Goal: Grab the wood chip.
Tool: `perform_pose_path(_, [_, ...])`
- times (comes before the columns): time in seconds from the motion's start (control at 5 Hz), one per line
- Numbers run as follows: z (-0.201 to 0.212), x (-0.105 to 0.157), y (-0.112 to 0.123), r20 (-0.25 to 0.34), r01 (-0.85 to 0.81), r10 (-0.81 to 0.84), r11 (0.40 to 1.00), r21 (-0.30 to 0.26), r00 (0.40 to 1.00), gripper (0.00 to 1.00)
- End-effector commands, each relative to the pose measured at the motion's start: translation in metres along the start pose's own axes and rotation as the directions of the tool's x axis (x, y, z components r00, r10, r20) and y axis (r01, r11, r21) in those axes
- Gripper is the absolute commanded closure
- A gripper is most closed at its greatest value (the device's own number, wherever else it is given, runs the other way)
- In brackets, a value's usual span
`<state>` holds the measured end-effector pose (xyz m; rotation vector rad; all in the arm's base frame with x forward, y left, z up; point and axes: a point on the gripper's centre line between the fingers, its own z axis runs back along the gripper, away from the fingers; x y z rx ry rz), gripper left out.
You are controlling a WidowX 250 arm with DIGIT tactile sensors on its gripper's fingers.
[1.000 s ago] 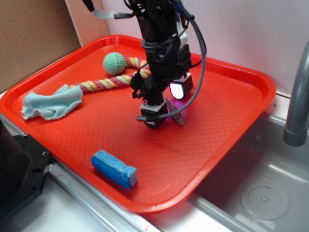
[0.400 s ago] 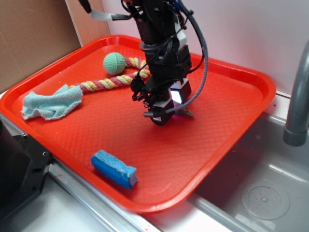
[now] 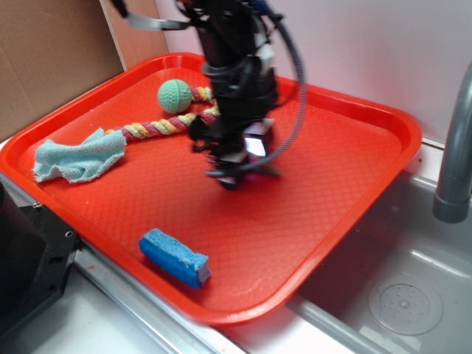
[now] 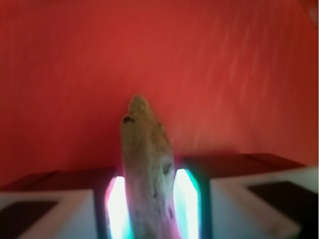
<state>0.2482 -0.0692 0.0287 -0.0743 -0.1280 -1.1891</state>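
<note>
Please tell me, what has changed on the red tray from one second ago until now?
The pincer has shut on the wood chip. The blue sponge, cloth, rope and green ball stayed where they were.

A black robot arm is reaching down over the middle of a red tray (image 3: 354,125), its gripper (image 3: 234,171) blurred and hanging just above the tray floor, gripping the wood chip (image 3: 267,170), whose thin end is sticking out to the right. Behind the arm, a multicoloured braided rope (image 3: 158,127) is lying beside a green ball (image 3: 175,96). A light blue cloth (image 3: 77,156) is sitting crumpled near the tray's left edge, and a blue sponge (image 3: 174,257) is resting near the front rim. A grey sink (image 3: 402,295) is lying to the right.
</note>
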Motion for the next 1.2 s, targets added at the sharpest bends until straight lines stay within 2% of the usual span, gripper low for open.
perform_pose_path(0.0, [0.08, -0.023, 0.013, 0.057, -0.447, 0.445, 0.893, 0.051, 0.894, 1.0])
perform_pose_path(0.2, [0.115, -0.042, 0.011, 0.063, -0.663, 0.662, 0.749, -0.001, 0.747, 1.0])
perform_pose_path(0.4, [0.143, -0.06, 0.001, 0.06, -0.826, 0.823, 0.563, 0.043, 0.564, 1.0])
perform_pose_path(0.6, [0.162, -0.072, -0.011, 0.099, -0.936, 0.932, 0.342, 0.086, 0.35, 1.0])
perform_pose_path(0.8, [0.172, -0.073, -0.023, 0.157, -0.982, 0.973, 0.15, 0.113, 0.167, 1.0])
perform_pose_path(1.0, [0.172, -0.072, -0.03, 0.148, -0.973, 0.966, 0.195, 0.121, 0.212, 1.0])
